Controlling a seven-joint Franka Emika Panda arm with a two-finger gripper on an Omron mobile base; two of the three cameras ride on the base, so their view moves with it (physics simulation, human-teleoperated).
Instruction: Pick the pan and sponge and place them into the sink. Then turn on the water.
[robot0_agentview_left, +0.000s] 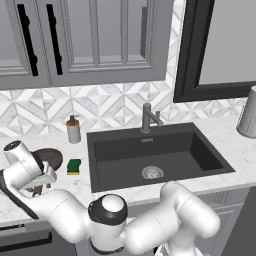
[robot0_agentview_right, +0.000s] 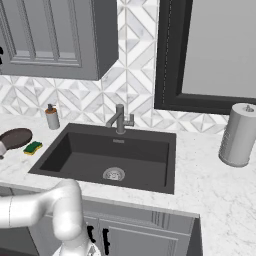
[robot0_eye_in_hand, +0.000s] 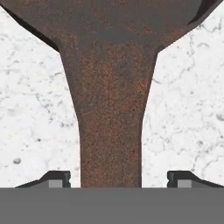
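The dark brown pan (robot0_agentview_left: 53, 156) rests on the marble counter left of the sink (robot0_agentview_left: 150, 146), and its round body also shows at the left edge (robot0_agentview_right: 16, 136). My gripper (robot0_agentview_left: 38, 189) hangs over the pan's handle. In the hand view the rusty brown handle (robot0_eye_in_hand: 111, 131) runs straight between my fingertips (robot0_eye_in_hand: 56, 178), with a gap of bare counter on each side, so the gripper (robot0_eye_in_hand: 111, 179) is open around it. The yellow and green sponge (robot0_agentview_left: 74, 166) lies between pan and sink, also seen beside the basin (robot0_agentview_right: 33, 147). No water runs from the faucet (robot0_agentview_left: 147, 117).
A soap dispenser (robot0_agentview_left: 73, 130) stands behind the sponge by the tiled wall. A paper towel roll (robot0_agentview_right: 239, 135) stands on the counter right of the sink (robot0_agentview_right: 120, 150). Grey wall cabinets hang above the counter on the left.
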